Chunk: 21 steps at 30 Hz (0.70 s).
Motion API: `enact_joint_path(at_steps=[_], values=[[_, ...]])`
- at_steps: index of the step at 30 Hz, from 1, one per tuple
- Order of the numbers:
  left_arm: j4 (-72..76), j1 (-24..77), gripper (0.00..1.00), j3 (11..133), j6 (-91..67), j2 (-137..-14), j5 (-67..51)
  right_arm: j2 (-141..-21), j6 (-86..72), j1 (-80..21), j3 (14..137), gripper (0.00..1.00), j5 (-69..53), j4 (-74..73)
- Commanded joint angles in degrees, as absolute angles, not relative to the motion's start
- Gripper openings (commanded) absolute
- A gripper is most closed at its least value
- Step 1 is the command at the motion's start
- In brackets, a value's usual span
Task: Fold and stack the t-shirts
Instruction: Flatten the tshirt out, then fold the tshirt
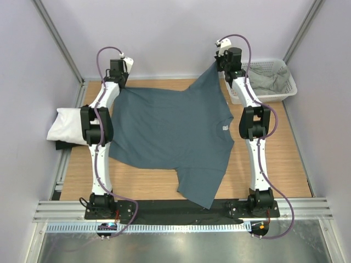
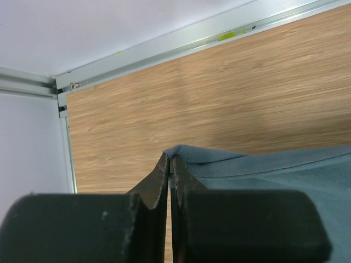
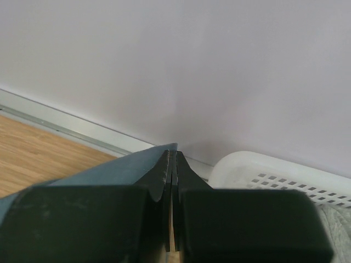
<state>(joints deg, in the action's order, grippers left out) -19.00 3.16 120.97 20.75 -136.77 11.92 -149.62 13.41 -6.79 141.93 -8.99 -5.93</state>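
**Top external.** Step in hand, as judged: spreading the slate-blue t-shirt (image 1: 170, 131) before its first fold. The left gripper (image 1: 122, 76) and right gripper (image 1: 222, 64) each pinch a far corner. The cloth trails from both sets of jaws toward the arm bases, and one sleeve hangs over the near table edge. The right corner is lifted and the left sits low. The next move likely calls for drawing the cloth taut and level, then laying it flat. The white t-shirt (image 1: 66, 123) lies folded over the black t-shirt (image 1: 60, 145), outboard of the left arm. The grey-green t-shirt (image 1: 269, 79) is in the basket (image 1: 290, 83), beside the right gripper.

**Left wrist.** The left gripper (image 2: 169, 164) has its jaws closed on a hemmed edge. The slate-blue t-shirt (image 2: 263, 170) runs off to the right of the tips, and the table (image 2: 192, 109) lies beyond.

**Right wrist.** The right gripper (image 3: 171, 156) has its jaws clamped on cloth. The slate-blue t-shirt (image 3: 109, 167) falls away to the left of the tips, and the basket (image 3: 263, 170) is just to the right.
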Motion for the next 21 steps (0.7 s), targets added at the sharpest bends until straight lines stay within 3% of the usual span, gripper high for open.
enact_joint_path(at_steps=[1, 9, 21], values=[[-17.7, 2.6, 0.00, 121.6, 19.2, -133.8, 13.9, -148.4, 13.9, -7.1, 145.0, 0.01, -6.8, 1.7], [-18.6, 2.6, 0.00, 118.7, 18.4, -131.0, 13.4, -144.9, 13.4, -7.5, 143.5, 0.01, -8.7, -1.3], [-25.4, 2.5, 0.00, 112.4, 18.2, -121.0, 7.3, -126.0, 14.0, -8.4, 123.2, 0.01, -15.2, -9.6]])
